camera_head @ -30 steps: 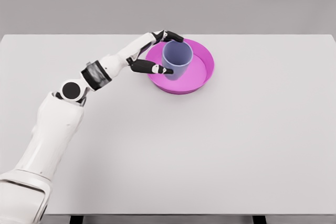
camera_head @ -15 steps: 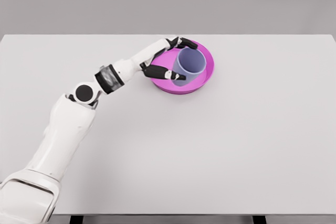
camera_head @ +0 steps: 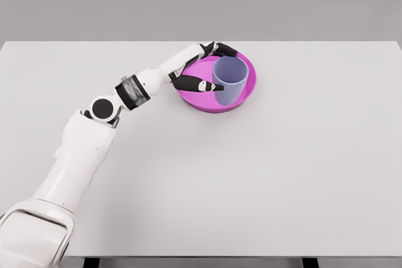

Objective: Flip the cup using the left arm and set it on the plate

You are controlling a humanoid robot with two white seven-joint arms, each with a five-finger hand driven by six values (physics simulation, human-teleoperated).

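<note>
We see the white table point(camera_head: 264, 180) bare across its whole lower half and right side, so a hand could travel freely there. The only cluster stands in the upper middle of the frame: a magenta plate point(camera_head: 246, 92) with a pale blue cup point(camera_head: 230, 78) upright in it. The cup's right and near flanks are open to approach. Its left flank is taken up by our left hand point(camera_head: 202, 67), whose dark fingers point(camera_head: 198, 84) bracket the cup front and back. The left arm point(camera_head: 94, 130) runs diagonally from the lower left corner up to the plate, blocking a straight path across that left side.
</note>
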